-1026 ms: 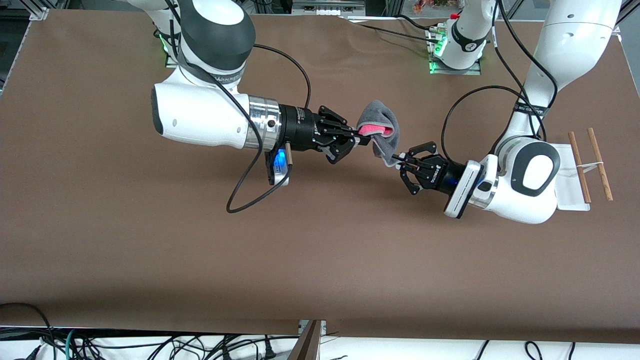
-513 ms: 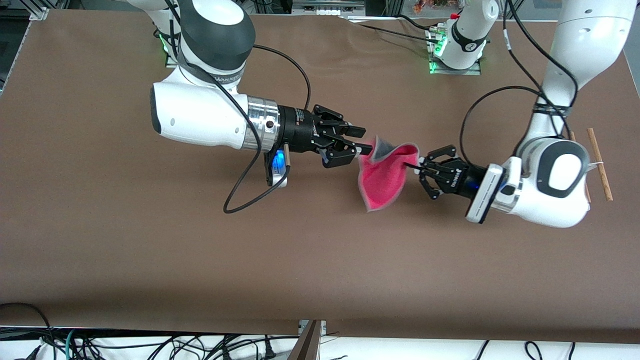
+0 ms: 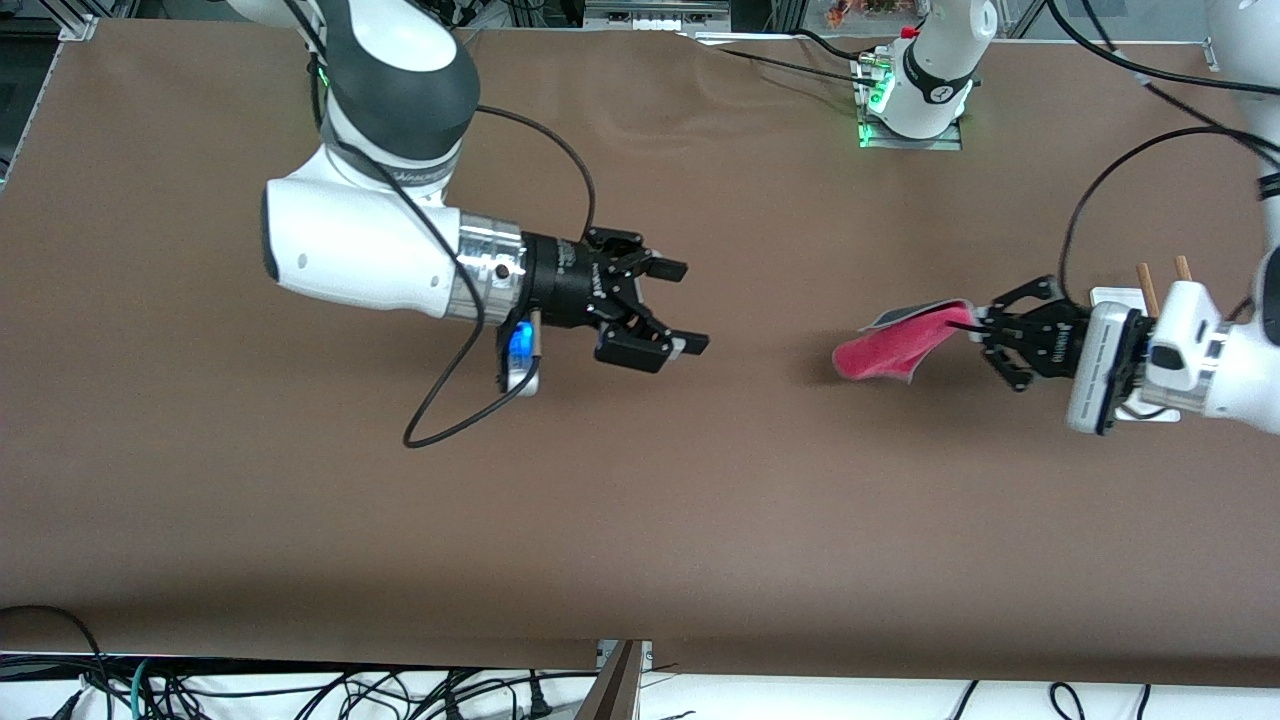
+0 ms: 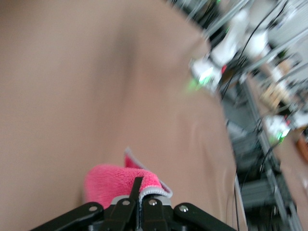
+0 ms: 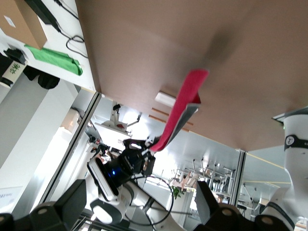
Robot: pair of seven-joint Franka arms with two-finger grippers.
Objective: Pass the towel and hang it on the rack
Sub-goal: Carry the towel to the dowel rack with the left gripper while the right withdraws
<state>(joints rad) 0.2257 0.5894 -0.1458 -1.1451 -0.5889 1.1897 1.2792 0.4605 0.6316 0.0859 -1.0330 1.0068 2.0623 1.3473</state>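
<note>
Little legible writing is seen. The towel (image 3: 893,345) is pinched at one edge by the closed left claw (image 3: 975,327) above the table (image 3: 640,500), near the rack (image 3: 1150,285) (pink face up). Right claw (image 3: 680,308) is spread wide, holding nothing.

The tabletop (image 3: 640,500) is covered by a flat brown mat that spans nearly the full front view. Below the edge nearest the front camera, a white floor strip carries tangled black cables (image 3: 300,690). Aluminium framing (image 3: 650,15) runs along the edge by the bases. A cardboard box (image 5: 19,24) and green cloth (image 5: 53,57) appear in the right wrist view.
</note>
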